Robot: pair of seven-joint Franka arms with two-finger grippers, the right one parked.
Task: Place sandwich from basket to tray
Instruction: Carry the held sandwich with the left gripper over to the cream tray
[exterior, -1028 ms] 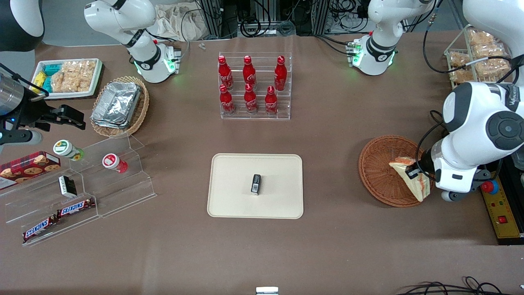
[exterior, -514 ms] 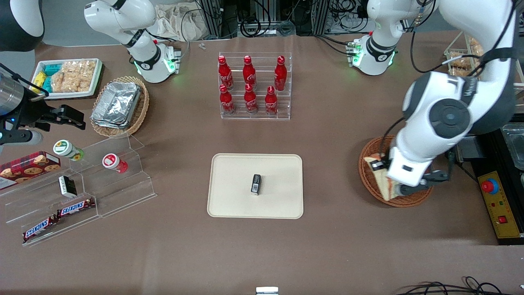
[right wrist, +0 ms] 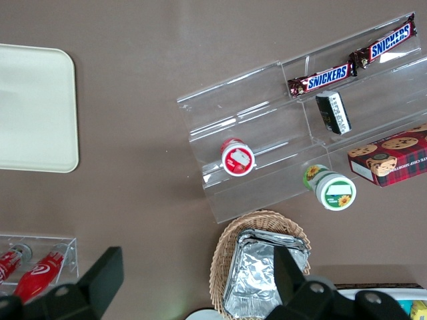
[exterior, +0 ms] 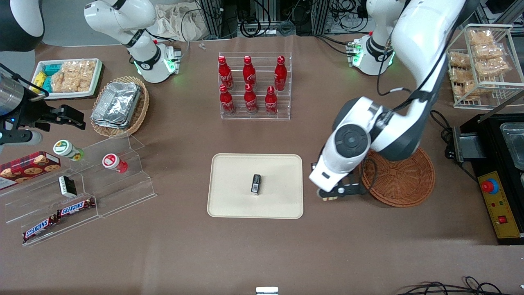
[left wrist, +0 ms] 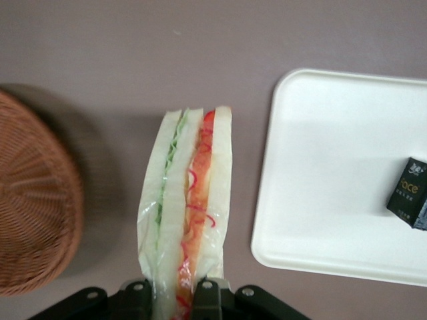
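Note:
The sandwich (left wrist: 187, 200), a pale wedge with green and red-orange filling in clear wrap, hangs from my left gripper (left wrist: 175, 297), which is shut on its end. In the front view the gripper (exterior: 332, 194) is above the bare table between the reddish-brown wicker basket (exterior: 399, 180) and the cream tray (exterior: 229, 200). Only a small pale end of the sandwich (exterior: 327, 199) shows under the arm there. The basket (left wrist: 33, 207) holds nothing that I can see. The tray (left wrist: 320, 167) lies beside the sandwich, apart from it.
A small black box (exterior: 256, 183) lies on the tray and also shows in the left wrist view (left wrist: 408, 193). A rack of red bottles (exterior: 254, 86) stands farther from the front camera. A clear stand with snack bars (exterior: 77, 184) and a foil-container basket (exterior: 118, 105) are toward the parked arm's end. A yellow control box (exterior: 497, 205) is at the working arm's end.
My gripper has lifted the sandwich out of the basket and carried it toward the tray. The basket now shows bare wicker.

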